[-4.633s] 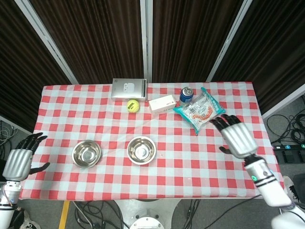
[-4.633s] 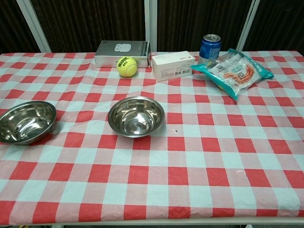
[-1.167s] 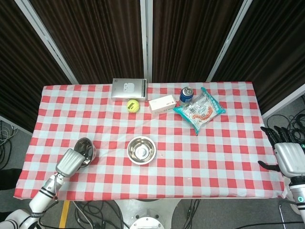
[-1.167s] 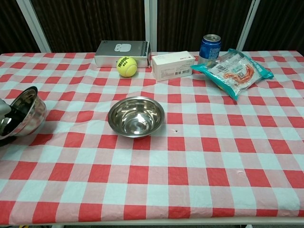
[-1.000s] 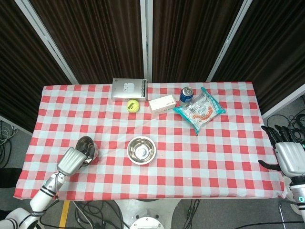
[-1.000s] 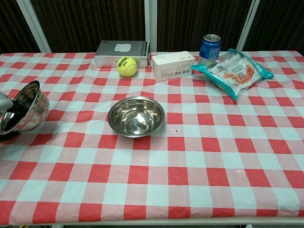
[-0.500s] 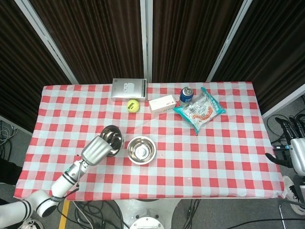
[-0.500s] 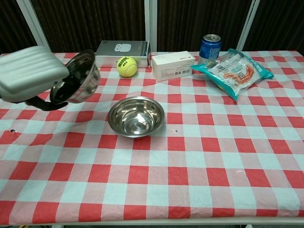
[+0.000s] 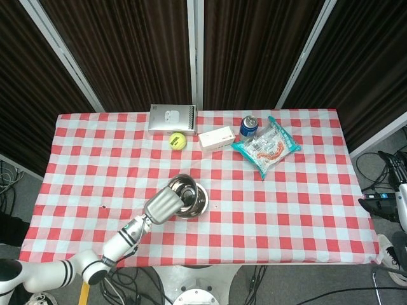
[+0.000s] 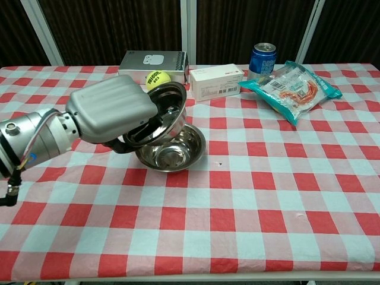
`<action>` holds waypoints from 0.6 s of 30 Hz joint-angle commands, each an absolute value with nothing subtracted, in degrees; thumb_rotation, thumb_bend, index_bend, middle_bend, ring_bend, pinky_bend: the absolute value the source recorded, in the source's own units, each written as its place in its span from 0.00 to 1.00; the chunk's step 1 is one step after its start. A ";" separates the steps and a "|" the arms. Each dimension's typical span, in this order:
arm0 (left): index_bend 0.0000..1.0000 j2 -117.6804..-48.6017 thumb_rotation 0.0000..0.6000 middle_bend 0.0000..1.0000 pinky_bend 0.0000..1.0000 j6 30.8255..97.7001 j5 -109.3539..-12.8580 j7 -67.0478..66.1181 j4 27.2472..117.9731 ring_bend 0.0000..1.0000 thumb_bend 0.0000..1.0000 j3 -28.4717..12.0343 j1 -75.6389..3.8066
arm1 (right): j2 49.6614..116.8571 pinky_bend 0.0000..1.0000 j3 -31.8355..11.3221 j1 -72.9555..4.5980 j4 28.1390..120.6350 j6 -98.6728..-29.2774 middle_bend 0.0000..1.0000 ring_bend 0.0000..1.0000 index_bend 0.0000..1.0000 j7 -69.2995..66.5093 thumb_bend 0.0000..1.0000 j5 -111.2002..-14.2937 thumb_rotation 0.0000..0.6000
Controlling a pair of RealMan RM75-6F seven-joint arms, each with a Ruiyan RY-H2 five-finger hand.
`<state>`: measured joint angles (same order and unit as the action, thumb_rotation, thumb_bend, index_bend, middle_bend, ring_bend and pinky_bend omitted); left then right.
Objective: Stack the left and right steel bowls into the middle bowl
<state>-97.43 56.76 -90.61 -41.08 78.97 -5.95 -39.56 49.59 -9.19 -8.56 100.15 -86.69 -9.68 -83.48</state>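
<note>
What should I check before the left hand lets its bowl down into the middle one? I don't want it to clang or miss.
1. Left hand grips the carried bowl: ok.
2. Carried bowl sits over the middle bowl: ok, it overlaps it in both views.
3. Carried bowl level: not ok, it is tilted with its opening facing up and left in the chest view.
4. Middle bowl empty: ok as far as its visible part shows.
5. Tennis ball clear of the bowls: ok in the head view.
6. Right hand out of the way: ok, at the table's far right edge.
</note>
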 commanded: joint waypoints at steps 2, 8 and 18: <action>0.72 -99.06 1.00 0.74 0.98 55.85 -89.76 -41.49 76.99 0.97 0.37 -5.82 -40.57 | 49.69 0.02 -9.25 -8.36 99.88 -86.80 0.14 0.04 0.08 -10.11 0.04 -83.54 1.00; 0.58 -97.72 1.00 0.64 0.96 54.76 -90.24 -39.48 75.76 0.94 0.29 -4.20 -41.49 | 49.85 0.02 -9.41 -8.31 99.34 -86.65 0.14 0.04 0.08 -10.45 0.04 -83.39 1.00; 0.38 -91.14 1.00 0.50 0.93 54.88 -89.26 -42.21 82.91 0.91 0.22 -3.38 -41.43 | 50.04 0.02 -9.48 -8.23 99.15 -86.58 0.14 0.04 0.08 -10.75 0.04 -83.75 1.00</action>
<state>-92.15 54.40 -89.75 -41.13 81.66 -3.18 -41.59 50.05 -9.47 -8.24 99.15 -86.58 -10.76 -83.74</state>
